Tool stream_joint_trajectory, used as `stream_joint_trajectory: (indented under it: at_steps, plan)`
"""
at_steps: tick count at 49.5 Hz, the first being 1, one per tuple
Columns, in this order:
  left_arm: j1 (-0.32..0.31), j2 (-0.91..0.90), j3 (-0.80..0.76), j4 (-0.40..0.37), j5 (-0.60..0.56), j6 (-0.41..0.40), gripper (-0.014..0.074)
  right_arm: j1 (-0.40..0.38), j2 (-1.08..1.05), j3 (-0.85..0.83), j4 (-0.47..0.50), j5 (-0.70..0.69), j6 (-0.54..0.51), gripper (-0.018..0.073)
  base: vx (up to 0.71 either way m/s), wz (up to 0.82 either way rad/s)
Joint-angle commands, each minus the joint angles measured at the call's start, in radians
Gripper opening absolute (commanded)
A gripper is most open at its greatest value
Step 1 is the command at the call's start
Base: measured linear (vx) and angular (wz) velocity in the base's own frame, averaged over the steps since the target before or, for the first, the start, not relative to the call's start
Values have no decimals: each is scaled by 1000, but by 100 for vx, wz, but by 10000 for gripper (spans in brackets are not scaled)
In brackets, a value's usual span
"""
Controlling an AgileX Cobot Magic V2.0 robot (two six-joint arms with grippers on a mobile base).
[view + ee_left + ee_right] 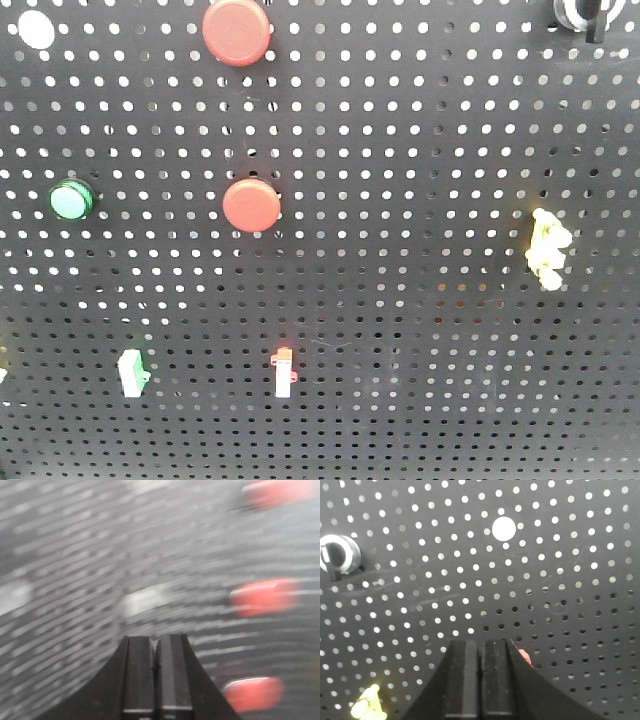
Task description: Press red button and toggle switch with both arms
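1. The black pegboard [450, 120] fills your front view, and everything else is mounted on it.
2. Your left tool [155, 642] has its fingers pressed together and holds nothing. Its view is smeared, with red streaks [262, 597] on the right side.
3. Your right tool [480, 645] is also closed and empty, facing the board. A small red bit [524, 656] shows just beside its right edge, too hidden to identify.
4. The upper red button [237, 30] sits at the top edge of the front view. The lower red button [251, 205] is almost straight below it, mid-board.
5. A green button [72, 200] sits level with the lower red one, well to its left.
6. A yellow clip [548, 248] hangs far to the right.
7. The toggle switch [284, 372], white with a red-orange tip, stands upright below the lower red button. A green-tipped switch [132, 373] sits to its left at the same height.
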Motion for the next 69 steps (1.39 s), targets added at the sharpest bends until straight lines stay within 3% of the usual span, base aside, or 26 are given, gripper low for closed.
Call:
stream_joint_trajectory:
  at_steps: [1, 9, 15, 31, 49, 64, 69]
  plan:
    - [-108, 66, -80, -86, -52, 126, 2, 0, 12, -30, 6, -93, 2, -3, 0, 0]
    - [-250, 221, -196, -101, -21, 225, 2, 0, 12, -30, 6, -95, 2, -3, 0, 0]
    - [-290, 334, -290, -100, -25, 237, 2, 0, 12, -30, 6, -95, -5, -3, 0, 0]
    - [-287, 473, -429, -39, -81, 237, 2, 0, 12, -30, 1, -94, -9, -3, 0, 0]
    - [-192, 542, -429, -41, -120, 181, 2, 0, 12, -30, 1, -94, -9, -3, 0, 0]
    - [-187, 471, -424, -46, -22, 181, 2, 0, 12, -30, 9, -102, -5, -3, 0, 0]
    - [-187, 405, -377, -46, -15, 182, 2, 0, 11, -30, 53, -101, -9, -3, 0, 0]
